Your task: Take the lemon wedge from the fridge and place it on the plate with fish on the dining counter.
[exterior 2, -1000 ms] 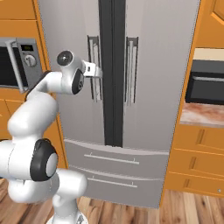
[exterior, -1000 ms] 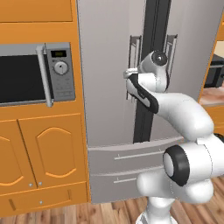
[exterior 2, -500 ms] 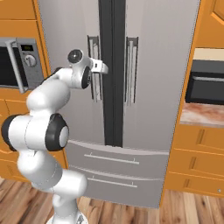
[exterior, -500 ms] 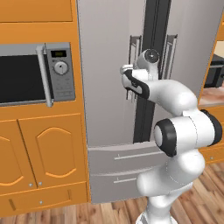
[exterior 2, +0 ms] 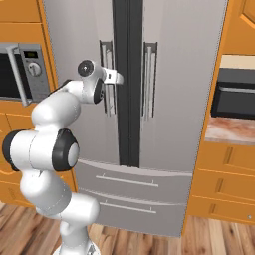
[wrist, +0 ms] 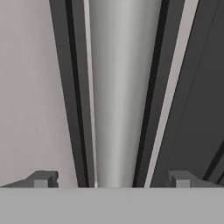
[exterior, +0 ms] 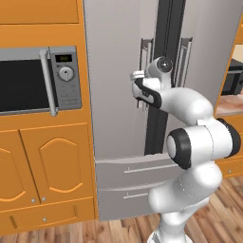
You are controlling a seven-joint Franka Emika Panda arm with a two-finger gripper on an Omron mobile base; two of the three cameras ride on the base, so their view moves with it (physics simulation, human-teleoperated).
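**Desk:** What are you looking at, operator, and how does the claw stand?

**Field:** Your claw (wrist: 112, 179) stands spread wide, jaws parted to either side of the left door's handle (wrist: 118, 96) of the fridge (exterior: 123, 71). In the hand view the handle's pale grey bar runs up between the two dark fingertips (wrist: 43, 178), with space on both sides; it grips nothing and I cannot tell that either tip touches the bar. In the left base view the claw (exterior: 138, 88) sits at the handle (exterior: 145, 57), about mid-height on the upper door.

**Desk:** And the fridge itself?

**Field:** You see it tall and silver-grey, both upper doors shut, a dark seam (exterior 2: 127, 84) running down between them. Two slim upright handles flank that seam; the right one (exterior 2: 149, 79) stands free. Below lie two drawers (exterior 2: 134, 194) with thin horizontal pulls, also shut. The lemon wedge, if inside, is hidden behind the closed doors.

**Desk:** What surrounds it?

**Field:** To the fridge's left, a grey microwave (exterior: 38, 80) with a dial and upright handle is set into orange cabinets (exterior: 47, 161). To its right, in the right base view, a dark oven-like box (exterior 2: 234, 97) sits above a strip of reddish marbled worktop (exterior 2: 230, 131) over more orange fronts. Wood planks (exterior 2: 209, 239) cover the floor. The shut door stands between your claw and the shelves.
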